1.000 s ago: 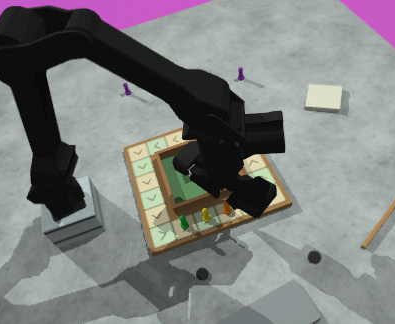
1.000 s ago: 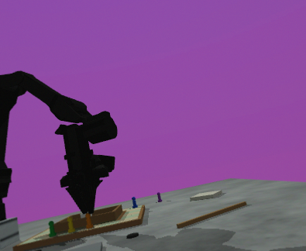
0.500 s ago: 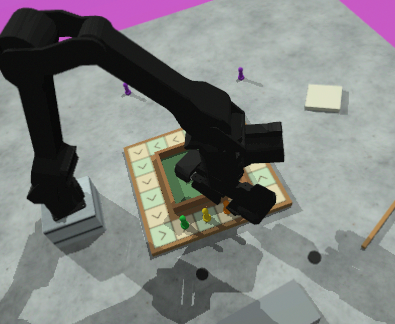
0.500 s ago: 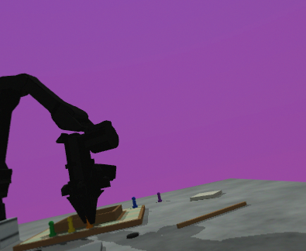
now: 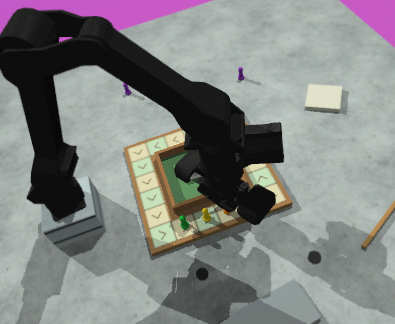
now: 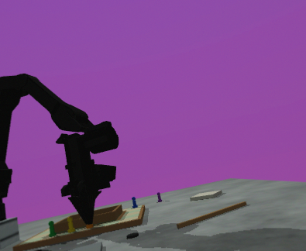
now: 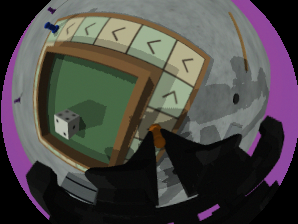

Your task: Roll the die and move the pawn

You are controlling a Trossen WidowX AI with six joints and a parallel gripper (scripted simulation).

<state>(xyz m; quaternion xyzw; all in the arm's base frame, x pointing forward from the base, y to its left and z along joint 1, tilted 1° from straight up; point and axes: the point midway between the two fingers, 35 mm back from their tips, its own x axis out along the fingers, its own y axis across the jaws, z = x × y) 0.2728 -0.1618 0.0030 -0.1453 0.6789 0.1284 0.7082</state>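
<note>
The orange pawn [image 5: 226,212] [image 6: 89,225] [image 7: 154,132] stands on the front row of the board [image 5: 153,248], to the right of the yellow pawn [image 5: 206,215] [image 6: 70,224] and the green pawn [image 5: 183,222] [image 6: 52,228]. My gripper [image 5: 229,209] [image 6: 87,221] [image 7: 156,132] is down on the orange pawn and shut on it. The white die [image 7: 67,124] lies in the green tray [image 7: 93,83] [image 5: 170,170]; its top face is too small to read. In the top view the arm hides the die.
A blue pawn [image 6: 134,202] [image 7: 51,27] stands at the board's far corner. Two purple pawns [image 5: 240,73] [image 5: 126,89] stand off the board. A cream tile [image 5: 323,97], a wooden stick [image 5: 387,215], two black discs [image 5: 201,273] [image 5: 314,257] and a grey slab [image 5: 281,305] lie around.
</note>
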